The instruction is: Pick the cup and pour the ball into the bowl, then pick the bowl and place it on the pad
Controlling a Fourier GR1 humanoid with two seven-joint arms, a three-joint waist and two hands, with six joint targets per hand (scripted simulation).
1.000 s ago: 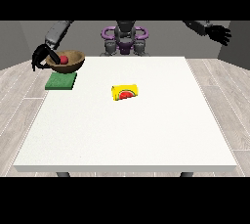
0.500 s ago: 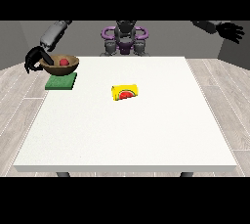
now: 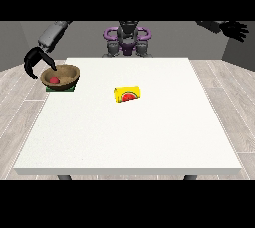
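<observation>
So the brown wooden bowl [image 3: 60, 76] sits on the flat green square pad [image 3: 61, 88] at the far left corner of the big white table [image 3: 129, 137], and the small red ball [image 3: 54, 80] is inside it. The yellow cup lying on its side [image 3: 127, 94] is out near the middle, right of the bowl and well apart from it (a bit closer to the camera too).

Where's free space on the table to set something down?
The whole near half of the table, in front of the yellow cup, is bare, and so is the right side beyond the cup. The far left corner is crowded: bowl with ball on the green pad, hand at the view's left beside it.
</observation>
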